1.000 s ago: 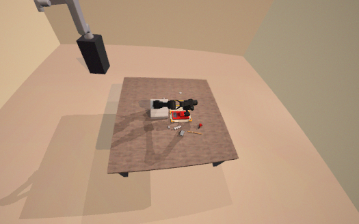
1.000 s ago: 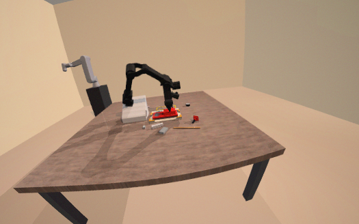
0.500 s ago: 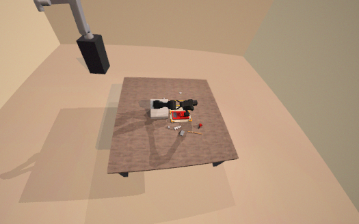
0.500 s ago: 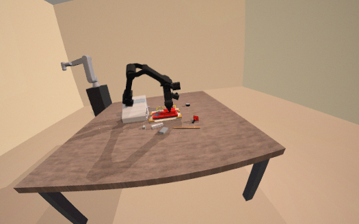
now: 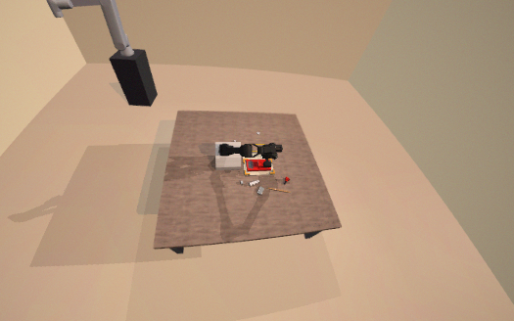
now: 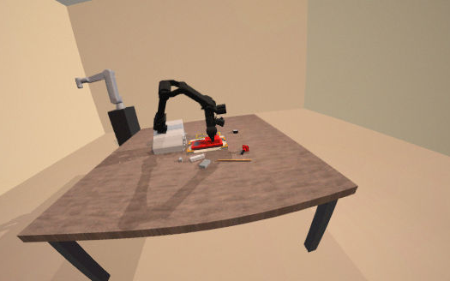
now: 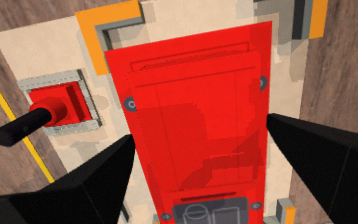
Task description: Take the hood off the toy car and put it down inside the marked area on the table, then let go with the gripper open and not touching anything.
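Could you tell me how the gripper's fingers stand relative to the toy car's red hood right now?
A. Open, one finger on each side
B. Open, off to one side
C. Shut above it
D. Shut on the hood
A: in the wrist view the open gripper straddles the red hood, holding nothing.

The arm (image 6: 181, 92) is matte black all over, built of slim boxy links with chunkier blocks at the joints, and it rises from a pale grey box-shaped base (image 6: 169, 136). Its gripper (image 7: 200, 145) ends in two plain black fingers, wedge-shaped and tapering to points. From here I can't make out any cables, screws or markings.
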Controlling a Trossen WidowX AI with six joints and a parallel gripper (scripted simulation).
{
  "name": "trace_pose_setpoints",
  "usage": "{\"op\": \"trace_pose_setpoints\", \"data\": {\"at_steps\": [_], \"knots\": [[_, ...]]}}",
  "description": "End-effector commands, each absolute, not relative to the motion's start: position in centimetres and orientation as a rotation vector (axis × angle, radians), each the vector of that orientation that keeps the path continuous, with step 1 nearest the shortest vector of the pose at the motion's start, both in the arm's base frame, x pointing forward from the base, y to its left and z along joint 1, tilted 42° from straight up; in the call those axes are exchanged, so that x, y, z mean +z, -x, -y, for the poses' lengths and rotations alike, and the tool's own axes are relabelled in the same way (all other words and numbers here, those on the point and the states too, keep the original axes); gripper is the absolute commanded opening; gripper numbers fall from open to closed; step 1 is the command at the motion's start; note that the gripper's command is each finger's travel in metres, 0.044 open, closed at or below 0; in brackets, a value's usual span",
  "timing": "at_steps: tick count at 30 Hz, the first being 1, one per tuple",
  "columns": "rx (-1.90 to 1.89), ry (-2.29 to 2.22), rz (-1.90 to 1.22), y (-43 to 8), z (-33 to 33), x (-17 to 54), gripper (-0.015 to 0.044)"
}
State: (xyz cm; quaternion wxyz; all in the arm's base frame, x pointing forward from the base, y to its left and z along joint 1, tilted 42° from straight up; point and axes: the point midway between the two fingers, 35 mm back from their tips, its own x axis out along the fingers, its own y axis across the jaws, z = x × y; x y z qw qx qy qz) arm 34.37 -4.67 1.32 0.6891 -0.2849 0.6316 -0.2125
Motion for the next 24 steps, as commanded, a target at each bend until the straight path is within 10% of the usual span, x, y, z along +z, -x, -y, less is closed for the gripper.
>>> {"op": "trace_pose_setpoints", "data": {"at_steps": [1, 16, 24], "knots": [[-0.479, 0.645, -1.419, -34.17, 4.99, 1.08, 0.044], [-0.479, 0.645, -1.419, -34.22, 5.43, 0.6, 0.044], [-0.476, 0.638, -1.413, -34.42, 5.19, 0.75, 0.0308]]}}
